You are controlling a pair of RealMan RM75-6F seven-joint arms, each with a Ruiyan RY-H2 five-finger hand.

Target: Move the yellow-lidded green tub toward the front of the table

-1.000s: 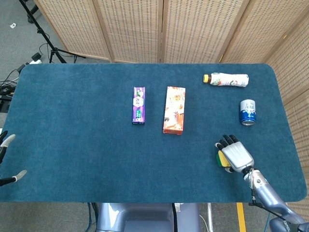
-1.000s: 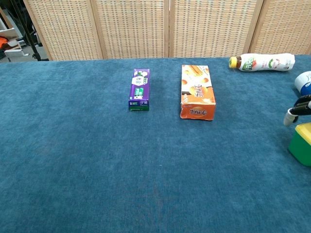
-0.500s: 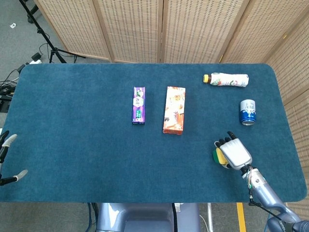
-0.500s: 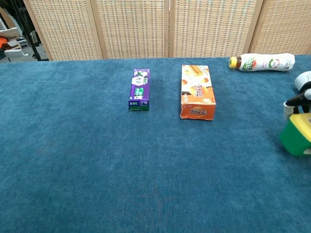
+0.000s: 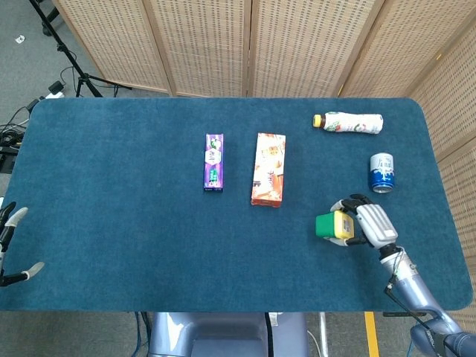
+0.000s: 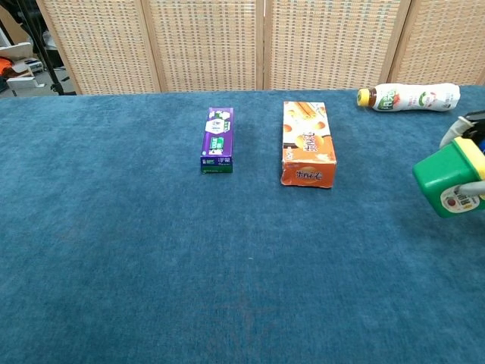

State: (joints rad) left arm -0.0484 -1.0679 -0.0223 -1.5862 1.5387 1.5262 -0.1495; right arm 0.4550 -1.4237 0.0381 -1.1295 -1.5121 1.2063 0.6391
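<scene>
A dark blue carpeted table (image 5: 134,223) stood before woven folding screens (image 5: 245,44), with tripod legs and cables (image 5: 52,82) on the grey floor at the far left. On it lay a purple box (image 5: 213,162) beside an orange box (image 5: 268,169), a bottle (image 5: 348,123) on its side at the back right and a blue can (image 5: 381,172) nearer. The right hand (image 5: 368,225) gripped the yellow-lidded green tub (image 5: 331,225), tipped sideways just in front of the can, while the left hand (image 5: 13,245) hung with fingers spread and empty at the table's left edge.
</scene>
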